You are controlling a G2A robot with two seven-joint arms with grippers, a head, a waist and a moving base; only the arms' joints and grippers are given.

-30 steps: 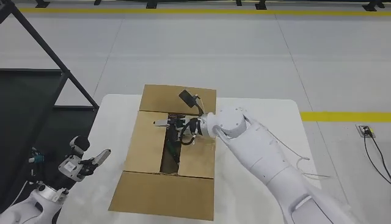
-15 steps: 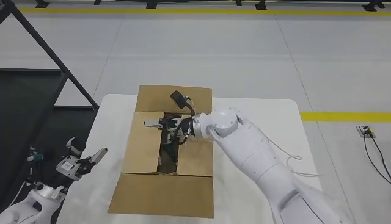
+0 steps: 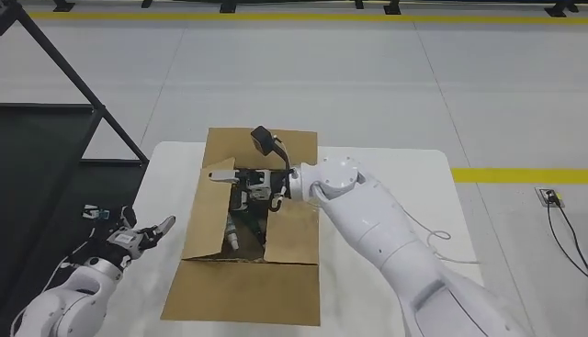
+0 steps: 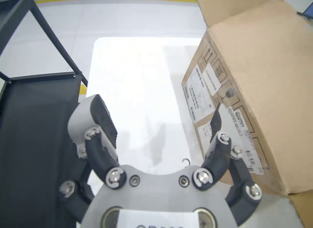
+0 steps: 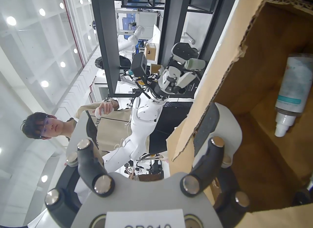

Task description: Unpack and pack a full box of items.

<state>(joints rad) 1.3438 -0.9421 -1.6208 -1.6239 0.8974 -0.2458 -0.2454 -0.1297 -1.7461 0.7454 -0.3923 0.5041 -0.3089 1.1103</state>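
A cardboard box (image 3: 246, 293) stands in the middle of the white table (image 3: 386, 199) with its top flaps spread. My right gripper (image 3: 233, 179) is over the box's left inner flap (image 3: 208, 216). In the right wrist view this gripper (image 5: 149, 116) is open and straddles the flap's torn edge (image 5: 220, 72), one finger inside the box and one outside. A white spray bottle (image 5: 292, 87) lies inside the box. My left gripper (image 3: 150, 232) hovers open over the table's left edge, and in its own view the gripper (image 4: 157, 109) sits close beside the labelled box wall (image 4: 220, 96).
A black metal frame (image 3: 55, 126) with a dark shelf (image 4: 34, 126) stands just left of the table. The far flap (image 3: 234, 144) sticks out behind the box. Bare table lies to the right of the box and in a narrow strip on its left.
My right gripper has moved left across the box, swinging the left inner flap outward and widening the opening. The left gripper has shifted slightly and turned.
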